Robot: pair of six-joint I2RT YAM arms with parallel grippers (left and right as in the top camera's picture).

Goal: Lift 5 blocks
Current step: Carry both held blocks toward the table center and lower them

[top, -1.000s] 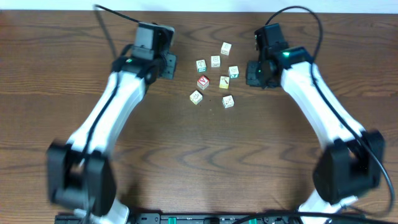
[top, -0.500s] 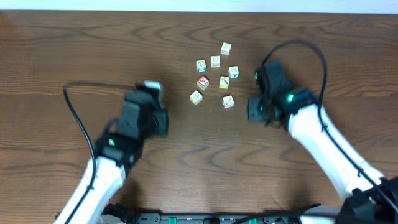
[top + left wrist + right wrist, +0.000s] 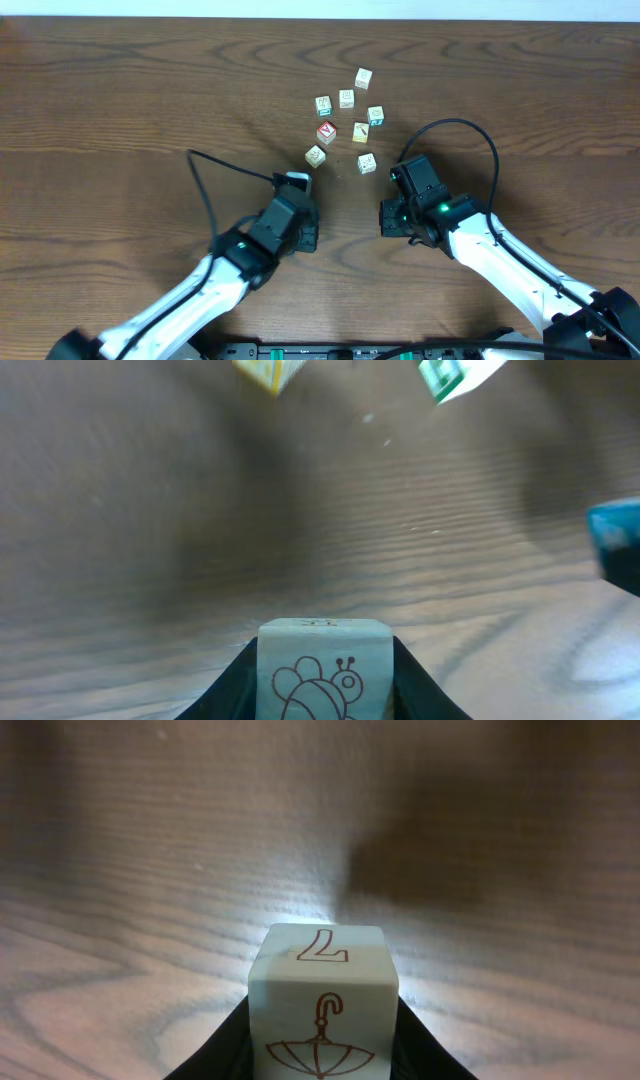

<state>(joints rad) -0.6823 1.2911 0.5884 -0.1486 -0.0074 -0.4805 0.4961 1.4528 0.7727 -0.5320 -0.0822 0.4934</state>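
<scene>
While both arms sit low over the wooden surface (image 3: pixel 110 110), each pincer is closed narrow on one small cube.
Left pincer (image 3: pixel 322 698): I see dark fingers (image 3: pixel 232 690) pressed to either side of the bee cube (image 3: pixel 322 655), pale with a bee drawing. Right pincer (image 3: pixel 322 1058): the same hold on the umbrella cube (image 3: pixel 322 990), pale and printed with a 7 above an umbrella. From overhead, the blocks lie loose on the surface beyond both pincers and apart from them. They include the near block (image 3: pixel 367 162), right block (image 3: pixel 375 115), middle block (image 3: pixel 346 98), left block (image 3: pixel 323 105) and far block (image 3: pixel 362 78). Among them lie a red-faced cube (image 3: pixel 327 131), a yellowish cube (image 3: pixel 360 132) and a yellow-marked cube (image 3: pixel 316 156). The prints are too small for me to sort by colour with certainty.
</scene>
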